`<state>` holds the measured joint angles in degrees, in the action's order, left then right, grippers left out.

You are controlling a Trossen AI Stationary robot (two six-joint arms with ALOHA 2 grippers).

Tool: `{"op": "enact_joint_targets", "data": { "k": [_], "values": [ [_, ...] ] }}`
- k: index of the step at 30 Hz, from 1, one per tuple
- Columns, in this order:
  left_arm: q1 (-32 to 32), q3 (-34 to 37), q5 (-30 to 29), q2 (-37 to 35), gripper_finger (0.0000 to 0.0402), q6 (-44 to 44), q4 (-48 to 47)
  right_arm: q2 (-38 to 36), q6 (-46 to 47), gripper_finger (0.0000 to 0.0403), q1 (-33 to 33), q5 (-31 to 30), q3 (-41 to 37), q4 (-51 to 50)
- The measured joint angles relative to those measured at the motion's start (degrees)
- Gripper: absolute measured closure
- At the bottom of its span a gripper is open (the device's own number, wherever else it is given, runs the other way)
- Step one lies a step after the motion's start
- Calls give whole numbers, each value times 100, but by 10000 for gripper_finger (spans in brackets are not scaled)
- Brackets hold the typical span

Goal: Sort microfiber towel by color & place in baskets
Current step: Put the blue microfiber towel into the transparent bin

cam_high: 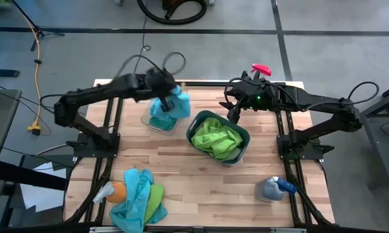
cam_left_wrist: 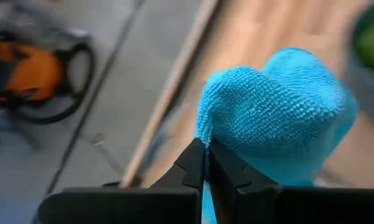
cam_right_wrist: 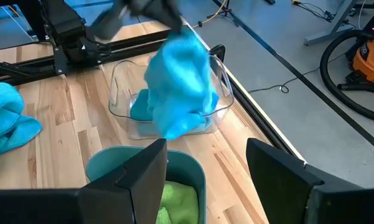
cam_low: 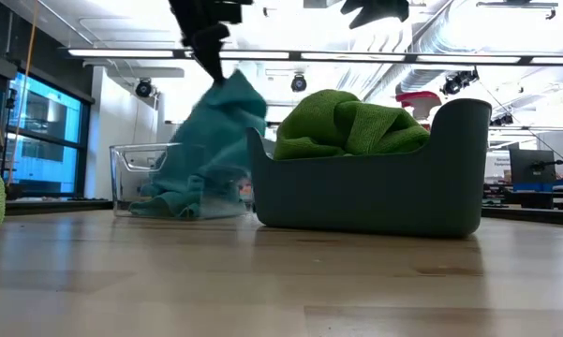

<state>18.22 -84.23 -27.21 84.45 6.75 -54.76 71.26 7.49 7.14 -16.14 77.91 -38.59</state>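
Left gripper (cam_left_wrist: 205, 163) is pinching a blue towel (cam_left_wrist: 280, 115) over the clear basket (cam_right_wrist: 121, 93); release low. Right gripper (cam_right_wrist: 205, 177) is waiting open.

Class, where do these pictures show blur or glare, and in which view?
High view: the left arm is smeared by motion. Left wrist view: the floor is blurred, the blue towel sharp. Low view: ceiling lights glare behind the teal basket.
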Motion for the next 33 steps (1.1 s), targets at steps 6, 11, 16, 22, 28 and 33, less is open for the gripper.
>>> {"op": "enact_joint_targets", "data": {
  "k": [6,11,16,22,28,33],
  "values": [
    [636,-2,-385,-417,401,143,-599,0,66,185,0,1,0,0],
    [1038,215,-644,-413,401,194,-923,0,153,185,0,1,0,0],
    [1200,893,-1311,-397,401,111,-1025,0,165,185,0,2,0,-1],
    [1219,1497,-1828,-397,401,-175,-980,0,160,185,0,2,0,-1],
    [1219,1519,-2874,-524,401,-150,-695,0,153,185,0,2,0,-1],
    [1297,1516,-3362,-981,401,81,-188,0,229,185,0,3,0,-1]
  ]
}}
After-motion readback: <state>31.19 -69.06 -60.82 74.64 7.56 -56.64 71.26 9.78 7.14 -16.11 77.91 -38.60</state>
